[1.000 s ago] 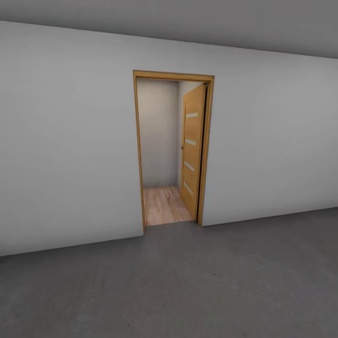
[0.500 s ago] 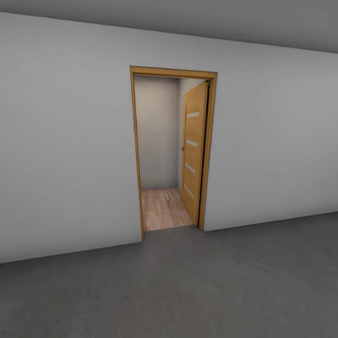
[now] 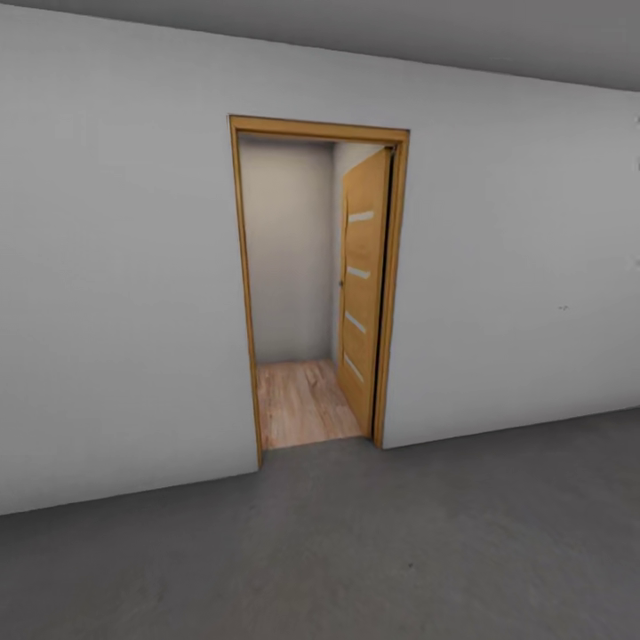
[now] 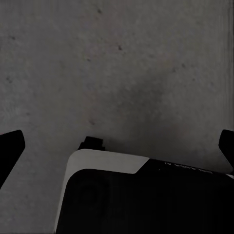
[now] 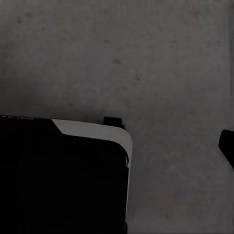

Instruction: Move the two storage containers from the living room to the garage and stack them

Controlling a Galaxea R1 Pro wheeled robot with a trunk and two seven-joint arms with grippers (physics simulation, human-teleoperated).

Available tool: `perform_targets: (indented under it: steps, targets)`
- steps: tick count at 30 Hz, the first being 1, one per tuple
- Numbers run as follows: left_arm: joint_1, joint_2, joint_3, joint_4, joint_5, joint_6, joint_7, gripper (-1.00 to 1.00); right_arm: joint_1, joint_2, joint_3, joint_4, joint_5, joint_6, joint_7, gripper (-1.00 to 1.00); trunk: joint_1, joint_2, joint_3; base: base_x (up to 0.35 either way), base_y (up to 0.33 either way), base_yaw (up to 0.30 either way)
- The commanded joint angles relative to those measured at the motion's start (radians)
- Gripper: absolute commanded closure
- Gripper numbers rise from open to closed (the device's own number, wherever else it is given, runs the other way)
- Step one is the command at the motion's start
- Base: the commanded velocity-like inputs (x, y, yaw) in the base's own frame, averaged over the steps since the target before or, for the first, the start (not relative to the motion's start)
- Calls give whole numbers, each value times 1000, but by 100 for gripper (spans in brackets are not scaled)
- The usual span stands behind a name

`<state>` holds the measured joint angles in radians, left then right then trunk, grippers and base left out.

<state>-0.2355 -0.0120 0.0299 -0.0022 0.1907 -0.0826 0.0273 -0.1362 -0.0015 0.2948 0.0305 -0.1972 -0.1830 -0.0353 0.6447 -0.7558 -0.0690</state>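
Head view is facing a pale grey wall (image 3: pixel 124 293) with a wood-framed doorway (image 3: pixel 316 284) standing open; the door (image 3: pixel 363 284) is swung inward, and light wood planks (image 3: pixel 300 400) are lying beyond the threshold. On this side the floor (image 3: pixel 356 551) is dark grey and rough, so the robot is, by the look of it, standing in the garage (image 3: pixel 524 267) and looking toward the passage out.

Left wrist view is looking down at that same grey concrete, with the dark tips of the left pincer (image 4: pixel 117 146) sitting at the two far edges of the picture, spread wide and holding nothing. Right wrist view is showing the right pincer (image 5: pixel 227 146) by one dark tip alone at the edge, so I cannot tell how far it is parted; nothing is lying against it. A dark, white-edged part of the robot's body (image 4: pixel 146 195) is sitting below each wrist.

Neither of the two storage containers is appearing here, so where they are sitting I cannot say. Judging by empty hands and a bare floor, the fetching, carrying and stacking are probably all waiting to be done.
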Motion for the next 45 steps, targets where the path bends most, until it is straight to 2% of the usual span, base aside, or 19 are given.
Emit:
perform_targets:
  steps: [1, 10, 16, 35, 45]
  targets:
    - [-1, 0, 2, 1, 4, -3, 2, -100, -2, 0, 8, 3, -10, -6, 0, -100, 1, -1, -2, 313, -93, -190]
    - [-1, 0, 2, 1, 4, -4, 2, -100, -2, -1, 7, 3, -12, -6, 0, -100, 1, -1, -2, 313, -93, -259]
    - [-1, 0, 2, 1, 4, -5, 2, -100, -2, -3, 7, 3, -5, -5, 0, -100, 1, -1, -2, 313, -93, -70]
    - [-1, 0, 2, 1, 4, -5, 2, -100, -2, -2, 9, 3, -4, -6, 0, -100, 1, -1, -2, 313, -93, 2]
    - [-1, 1, 2, 1, 4, -5, 2, -100, -2, -3, 9, 3, -3, -6, 0, -100, 1, -1, -2, 313, -93, 213]
